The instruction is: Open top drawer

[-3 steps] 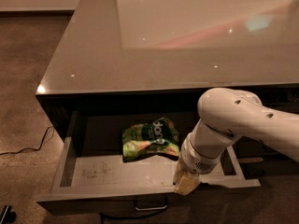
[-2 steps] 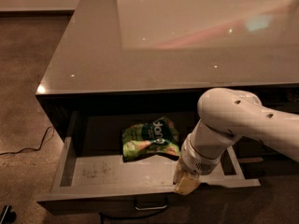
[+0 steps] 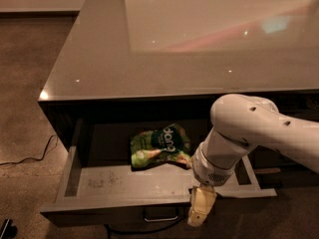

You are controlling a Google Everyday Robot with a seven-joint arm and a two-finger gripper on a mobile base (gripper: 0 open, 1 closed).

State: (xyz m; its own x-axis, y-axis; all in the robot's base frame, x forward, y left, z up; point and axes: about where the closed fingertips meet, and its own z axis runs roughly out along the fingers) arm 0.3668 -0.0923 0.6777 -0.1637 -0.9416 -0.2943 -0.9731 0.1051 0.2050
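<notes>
Camera view shows the top drawer (image 3: 119, 182) drawn well out below the desk's (image 3: 149, 59) front edge, with a green snack bag (image 3: 158, 146) inside. It looks done, so no more pull is needed. Your pincer (image 3: 202, 210) sits at the drawer's front rim, right of the handle (image 3: 160, 214). It is fully open and grips nothing.

Top drawer (image 3: 119, 182): pale grey inside, dark front. Bag (image 3: 158, 146) green w/ dark logo. Cream gripper (image 3: 201, 209) at drawer's front edge. Counter (image 3: 124, 63) glossy grey.
</notes>
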